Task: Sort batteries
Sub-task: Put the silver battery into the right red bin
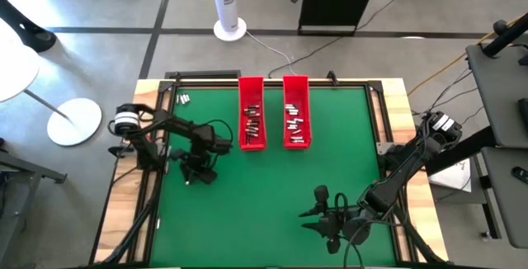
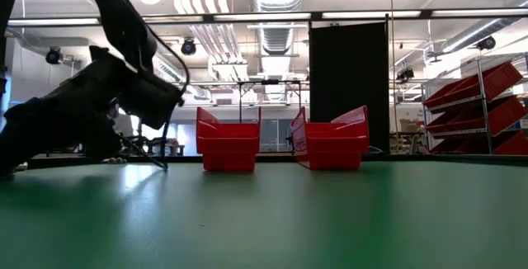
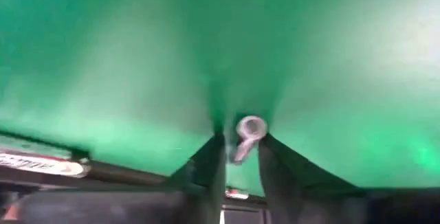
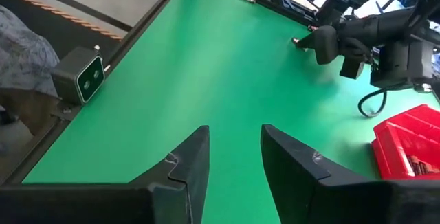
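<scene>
Two long red trays stand side by side at the far middle of the green mat, each with several small batteries lying in it. Two loose batteries lie near the far left corner. My left gripper is low over the mat's left part, shut on one silvery battery. My right gripper hangs open over the near right of the mat with nothing between its fingers. My left gripper has the silvery battery between its two fingertips, pinched at its sides just behind the round end that faces away from the wrist. The fingers slant down toward the mat. Whether the battery rests on the mat or is clear of it I cannot tell.
Bare green mat lies between the two arms and in front of the trays. A dark frame runs round the mat's edge. A small grey camera box sits at the table's near edge. Cables trail beside the right arm.
</scene>
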Tool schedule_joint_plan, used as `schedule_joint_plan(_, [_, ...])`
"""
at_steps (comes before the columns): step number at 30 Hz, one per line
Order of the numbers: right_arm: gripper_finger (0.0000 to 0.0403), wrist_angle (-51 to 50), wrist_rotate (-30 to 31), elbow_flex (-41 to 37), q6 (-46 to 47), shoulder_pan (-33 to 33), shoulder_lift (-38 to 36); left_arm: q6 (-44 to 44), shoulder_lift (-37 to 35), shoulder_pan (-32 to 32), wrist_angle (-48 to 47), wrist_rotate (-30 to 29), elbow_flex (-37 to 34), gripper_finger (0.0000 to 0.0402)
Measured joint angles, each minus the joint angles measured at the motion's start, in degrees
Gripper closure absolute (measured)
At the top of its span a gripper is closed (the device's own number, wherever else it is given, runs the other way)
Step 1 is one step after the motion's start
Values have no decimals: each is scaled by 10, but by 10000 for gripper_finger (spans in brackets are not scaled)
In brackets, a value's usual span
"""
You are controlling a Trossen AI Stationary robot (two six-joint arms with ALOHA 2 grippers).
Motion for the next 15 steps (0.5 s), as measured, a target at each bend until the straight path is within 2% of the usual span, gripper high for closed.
schedule_joint_plan(4, [282,-2,0,0,1,0,0,-36,-3,-27,31,17,24,387])
schedule_joint_plan(11, [273,-2,0,0,7,0,0,-148,-4,-63,129,26,64,388])
schedule_joint_plan(15, [276,-7,-1,0,12,0,0,-238,-4,-91,169,6,87,392])
